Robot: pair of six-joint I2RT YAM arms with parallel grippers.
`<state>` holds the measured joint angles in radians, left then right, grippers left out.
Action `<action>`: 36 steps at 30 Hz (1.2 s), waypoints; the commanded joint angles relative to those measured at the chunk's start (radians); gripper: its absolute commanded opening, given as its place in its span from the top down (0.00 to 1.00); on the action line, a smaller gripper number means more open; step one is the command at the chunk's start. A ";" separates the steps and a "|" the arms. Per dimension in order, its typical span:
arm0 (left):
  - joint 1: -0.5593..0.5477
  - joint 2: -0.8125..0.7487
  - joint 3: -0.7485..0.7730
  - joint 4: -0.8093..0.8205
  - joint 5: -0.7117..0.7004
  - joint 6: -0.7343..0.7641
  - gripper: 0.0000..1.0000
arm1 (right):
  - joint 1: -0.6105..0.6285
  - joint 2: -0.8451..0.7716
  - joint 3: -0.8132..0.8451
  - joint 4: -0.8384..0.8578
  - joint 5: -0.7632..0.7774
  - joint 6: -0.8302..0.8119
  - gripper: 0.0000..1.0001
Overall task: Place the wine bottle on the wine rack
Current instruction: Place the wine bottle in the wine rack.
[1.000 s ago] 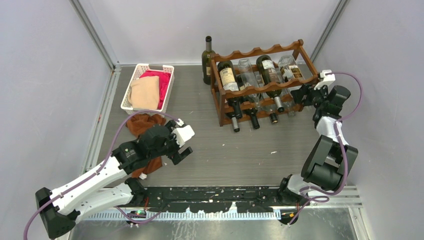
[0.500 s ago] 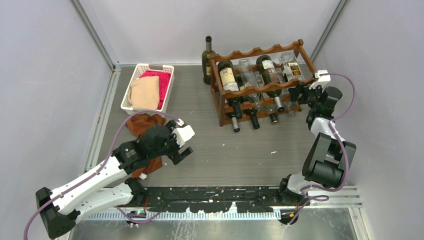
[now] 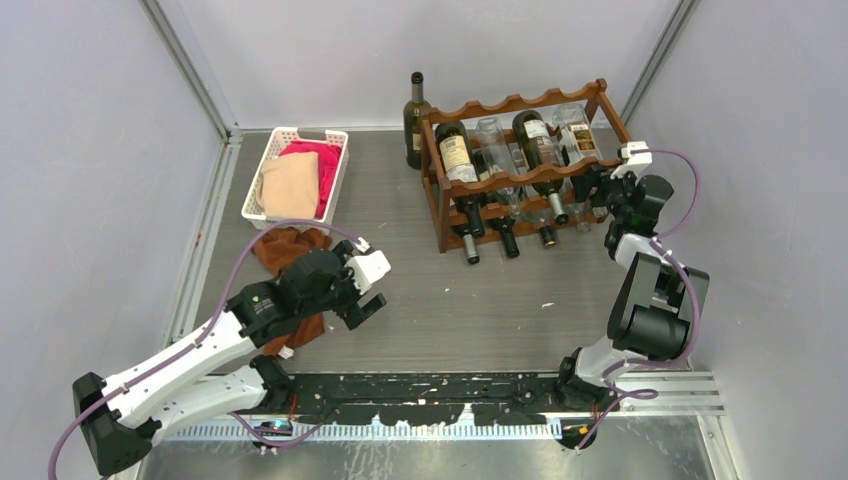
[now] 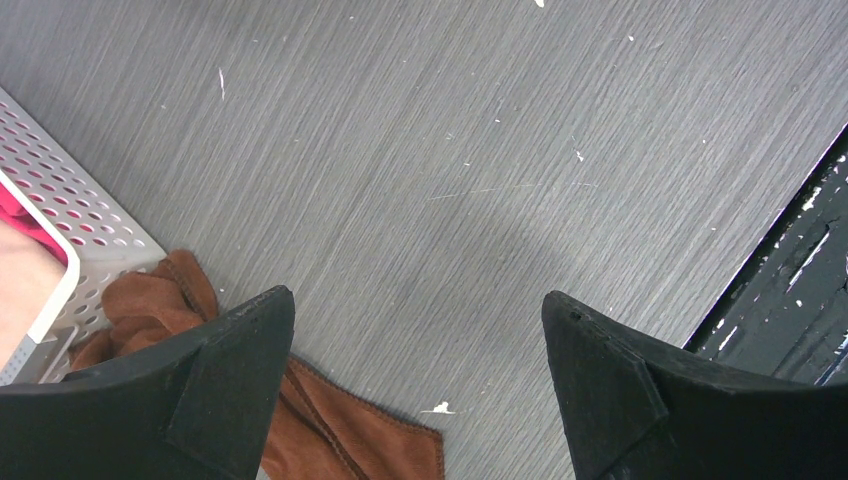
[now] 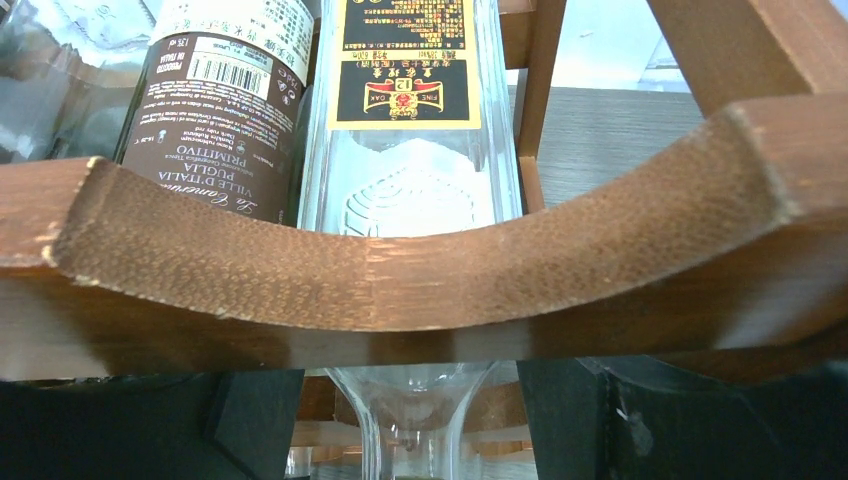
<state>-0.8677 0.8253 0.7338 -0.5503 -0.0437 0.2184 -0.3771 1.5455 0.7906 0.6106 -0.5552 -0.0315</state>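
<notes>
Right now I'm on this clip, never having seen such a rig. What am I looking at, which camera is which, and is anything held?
Two robot arms stand at a table. The wide picture looks down from above; the other two come from a camera on each wrist. The left gripper hangs open above it, near a brown cloth and a white basket. The right gripper is at the wine rack, jaws either side of the neck of a clear bottle, gripping it. A dark bottle stands beside the rack.
</notes>
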 commanded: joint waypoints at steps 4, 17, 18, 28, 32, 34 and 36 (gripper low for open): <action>0.004 -0.002 -0.001 0.044 0.000 0.013 0.08 | 0.009 0.015 0.034 0.282 -0.005 0.069 0.87; 0.004 0.002 -0.001 0.045 -0.001 0.015 0.08 | 0.020 0.031 0.040 0.237 0.052 0.037 0.51; 0.004 0.002 -0.001 0.044 -0.002 0.016 0.08 | 0.021 0.031 0.039 0.235 0.057 0.037 0.48; 0.004 0.000 -0.001 0.044 -0.001 0.016 0.08 | 0.025 0.027 0.039 0.214 0.094 0.007 0.38; 0.004 -0.002 -0.001 0.043 -0.002 0.015 0.08 | 0.027 0.024 0.036 0.208 0.100 0.001 0.34; 0.004 -0.001 -0.001 0.043 -0.001 0.016 0.08 | 0.027 0.023 0.036 0.208 0.106 -0.002 0.32; 0.004 -0.001 -0.001 0.044 0.001 0.015 0.08 | 0.026 0.021 0.036 0.203 0.112 -0.005 0.30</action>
<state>-0.8677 0.8303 0.7319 -0.5499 -0.0441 0.2211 -0.3660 1.5761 0.7891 0.6670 -0.5251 -0.0608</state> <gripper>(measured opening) 0.926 0.735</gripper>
